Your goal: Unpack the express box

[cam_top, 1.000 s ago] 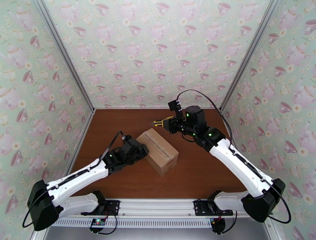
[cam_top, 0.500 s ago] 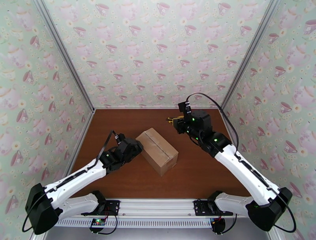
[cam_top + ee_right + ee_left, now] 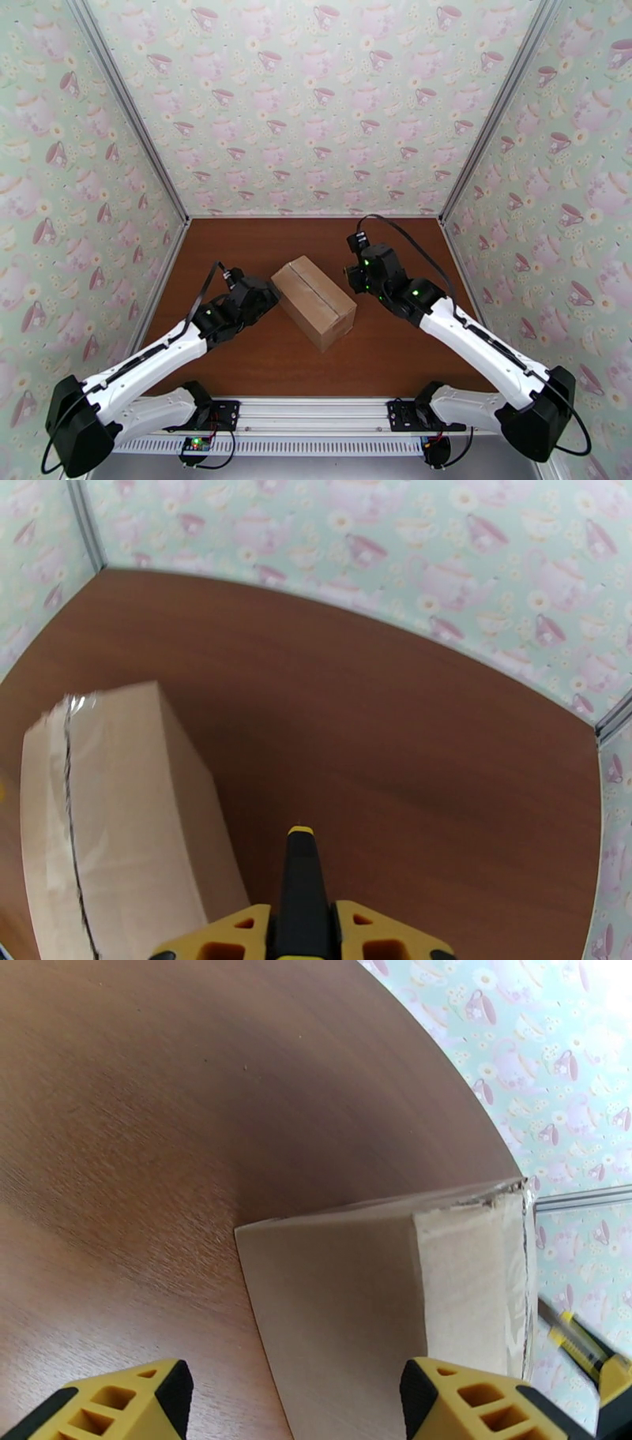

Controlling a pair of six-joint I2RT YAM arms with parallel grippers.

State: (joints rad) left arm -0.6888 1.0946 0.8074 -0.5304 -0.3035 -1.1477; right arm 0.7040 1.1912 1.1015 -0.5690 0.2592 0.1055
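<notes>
Three walls (image 3: 316,103) papered in pale-green teacup print, with aluminium posts (image 3: 126,110) at the far corners. Brown wood-grain table (image 3: 395,355) across the lower half of the top view, faintly glossy. At frame centre, set diagonally: express box (image 3: 314,302), closed, tape strip along its seam. Just left of it, left gripper (image 3: 292,1410), jaws apart, a box corner ahead of them. Right of the box, right gripper (image 3: 304,934), clamped on a black-and-yellow tool (image 3: 302,875).

One express box (image 3: 314,302), one cutter (image 3: 302,867), two claws: left claw (image 3: 294,1393), right claw (image 3: 304,936)
</notes>
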